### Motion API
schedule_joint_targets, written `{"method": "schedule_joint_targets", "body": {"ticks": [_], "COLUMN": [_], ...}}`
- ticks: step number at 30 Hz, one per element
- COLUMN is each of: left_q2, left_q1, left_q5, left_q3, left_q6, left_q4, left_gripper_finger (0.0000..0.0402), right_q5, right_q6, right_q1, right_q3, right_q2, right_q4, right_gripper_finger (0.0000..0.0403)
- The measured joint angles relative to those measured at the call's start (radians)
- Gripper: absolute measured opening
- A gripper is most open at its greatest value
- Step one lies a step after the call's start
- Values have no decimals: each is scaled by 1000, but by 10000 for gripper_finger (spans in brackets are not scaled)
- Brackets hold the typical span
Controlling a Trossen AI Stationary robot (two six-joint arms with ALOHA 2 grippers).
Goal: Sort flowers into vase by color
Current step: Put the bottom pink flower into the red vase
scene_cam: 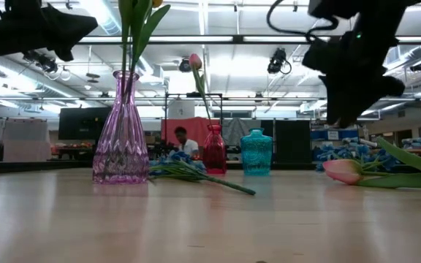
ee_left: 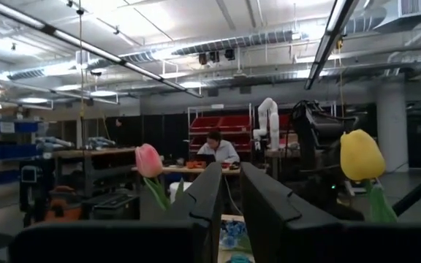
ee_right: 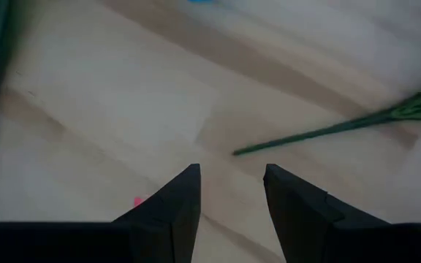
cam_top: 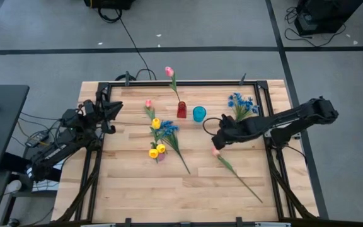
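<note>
Right arm is moving past the loose pink tulip toward the blue flowers while the left arm is waiting off to the side.

At the left of the high view the left gripper [cam_top: 113, 111] is hanging over the table's [cam_top: 137, 189] left edge, its fingers nearly pressed together with only a slit between them, pinching nothing. In the middle, yellow tulips [cam_top: 156, 150] are standing in the purple vase [scene_cam: 121, 131], one pink tulip [cam_top: 169, 72] is leaning in the red vase [cam_top: 181, 110], the teal vase [cam_top: 198, 114] beside it, blue blooms [cam_top: 169, 129] lying nearby. Right of centre the right gripper [cam_top: 218, 142] is hovering with fingers spread, empty, just above the loose pink tulip [cam_top: 215, 152]. Next it probably needs to drop and close on the blue flowers, then carry them to the teal vase.
</note>
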Motion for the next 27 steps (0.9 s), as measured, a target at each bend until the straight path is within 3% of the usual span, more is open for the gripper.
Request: {"method": "schedule_joint_targets", "body": {"ticks": [7,12,21,27], "left_q2": [0,0,0,0], "left_q1": [0,0,-1,-1], "left_q5": [14,13,17,17], "left_q3": [-4,-4,-4,-4], "left_q6": [-19,-21,-53,-44], "left_q4": [-67,-114,-122,-131], "left_gripper_finger": [54,54,54,54], "right_q5": [-152,-111,-71,-20], "right_q6": [-74,-138,-388,-432], "right_q1": [-52,-54,-54,-53], "right_q3": [2,66,362,420], "right_q2": [68,128,345,329], "right_q4": [211,342,266,161], "right_gripper_finger": [163,163,163,163]}}
